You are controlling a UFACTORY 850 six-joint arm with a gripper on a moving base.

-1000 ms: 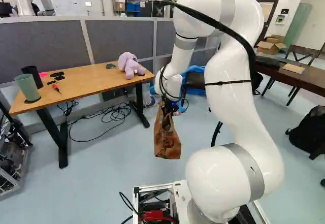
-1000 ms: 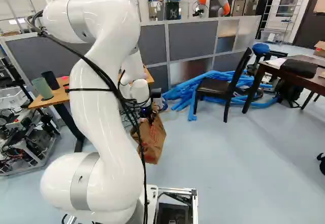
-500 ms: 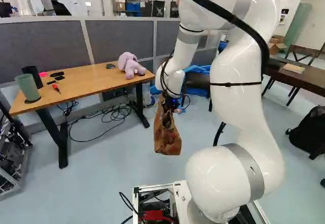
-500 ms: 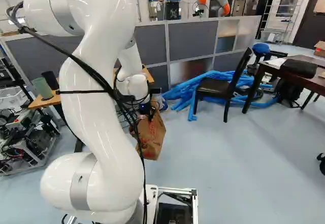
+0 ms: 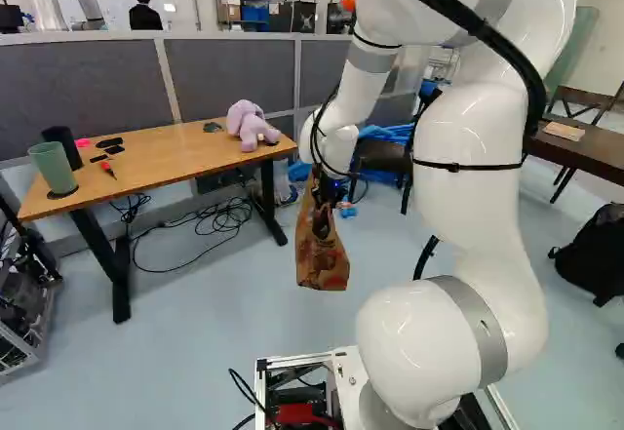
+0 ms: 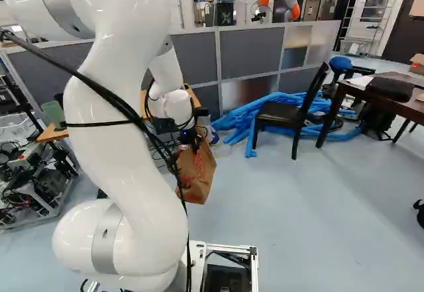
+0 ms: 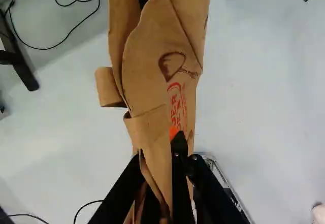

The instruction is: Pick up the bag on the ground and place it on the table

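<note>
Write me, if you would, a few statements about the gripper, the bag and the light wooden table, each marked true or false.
1. The gripper holds the paper bag. True.
2. A green cup stands on the light wooden table. True.
3. The paper bag rests on the light wooden table. False: it hangs above the floor.
4. A purple plush toy is on the same table. True.
5. The purple plush toy touches the green cup. False: they are near opposite ends of the table.

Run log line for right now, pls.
hand: shut on bag | bag: hanging, off floor | table: purple plush on it, bag not yet | place: pending
</note>
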